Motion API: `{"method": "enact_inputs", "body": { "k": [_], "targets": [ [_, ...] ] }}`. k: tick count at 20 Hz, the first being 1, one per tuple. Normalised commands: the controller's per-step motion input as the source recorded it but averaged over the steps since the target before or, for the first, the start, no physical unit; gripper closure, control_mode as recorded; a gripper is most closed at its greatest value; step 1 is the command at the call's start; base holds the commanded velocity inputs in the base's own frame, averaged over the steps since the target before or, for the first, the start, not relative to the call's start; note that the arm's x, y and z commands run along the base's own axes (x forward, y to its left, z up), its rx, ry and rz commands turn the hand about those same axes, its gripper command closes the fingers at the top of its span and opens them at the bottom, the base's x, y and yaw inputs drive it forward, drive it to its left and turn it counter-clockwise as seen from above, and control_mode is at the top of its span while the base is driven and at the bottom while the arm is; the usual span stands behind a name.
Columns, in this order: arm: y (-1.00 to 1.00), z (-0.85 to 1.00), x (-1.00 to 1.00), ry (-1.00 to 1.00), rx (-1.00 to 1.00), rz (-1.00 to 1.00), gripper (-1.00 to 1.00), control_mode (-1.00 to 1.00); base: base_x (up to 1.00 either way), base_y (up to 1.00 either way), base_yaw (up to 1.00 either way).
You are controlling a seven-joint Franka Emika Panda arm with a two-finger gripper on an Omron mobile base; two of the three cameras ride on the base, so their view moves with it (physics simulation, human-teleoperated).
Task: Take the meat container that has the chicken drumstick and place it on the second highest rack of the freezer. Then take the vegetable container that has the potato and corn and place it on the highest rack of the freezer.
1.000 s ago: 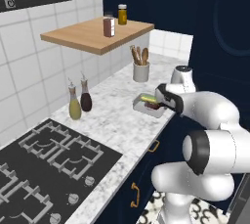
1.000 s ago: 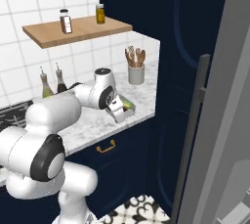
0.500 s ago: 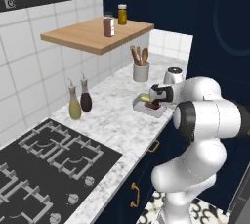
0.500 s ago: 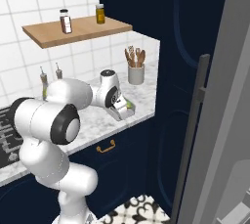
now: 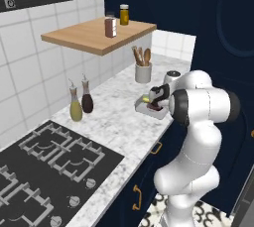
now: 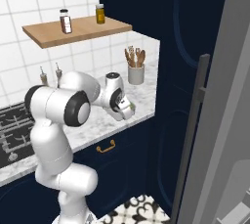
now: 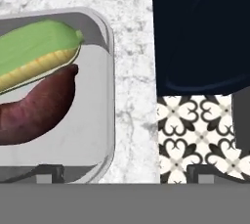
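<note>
Vegetable container [image 7: 93, 135], bench [image 7: 132, 71] edge: corn [image 7: 39, 52], potato [image 7: 34, 108] inside. Fingers [image 7: 124, 171] spread apart, empty; near rim best straddled squarely before closing.

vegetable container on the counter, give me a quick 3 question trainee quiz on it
1. True or false: the vegetable container sits near the counter edge.
2. Which lies beside the corn in it? A potato B drumstick C carrot
3. The gripper jaws are ____.

Key
1. True.
2. A: the dark reddish-brown potato touches the cob.
3. Open, with one fingertip over the tray and one past the counter edge, above the patterned floor.
</note>
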Motion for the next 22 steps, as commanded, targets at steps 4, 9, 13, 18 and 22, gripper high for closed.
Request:
{"method": "enact_inputs", "body": {
  "k": [4,9,13,18,22],
  "targets": [
    [0.0,-0.38,0.43,0.0,0.0,0.03,-1.0,-1.0,0.0,0.0,0.0],
    [0.0,-0.33,0.27,0.01,0.0,0.03,-1.0,-1.0,0.0,0.0,0.0],
    [0.05,-0.26,0.01,0.04,0.0,0.02,1.0,-1.0,0.0,0.0,0.0],
    [0.02,-0.34,0.02,0.09,0.0,0.01,1.0,-1.0,0.0,0.0,0.0],
    [0.0,-0.3,-0.43,0.05,0.0,0.0,1.0,-1.0,0.0,0.0,0.0]
  ]
}}
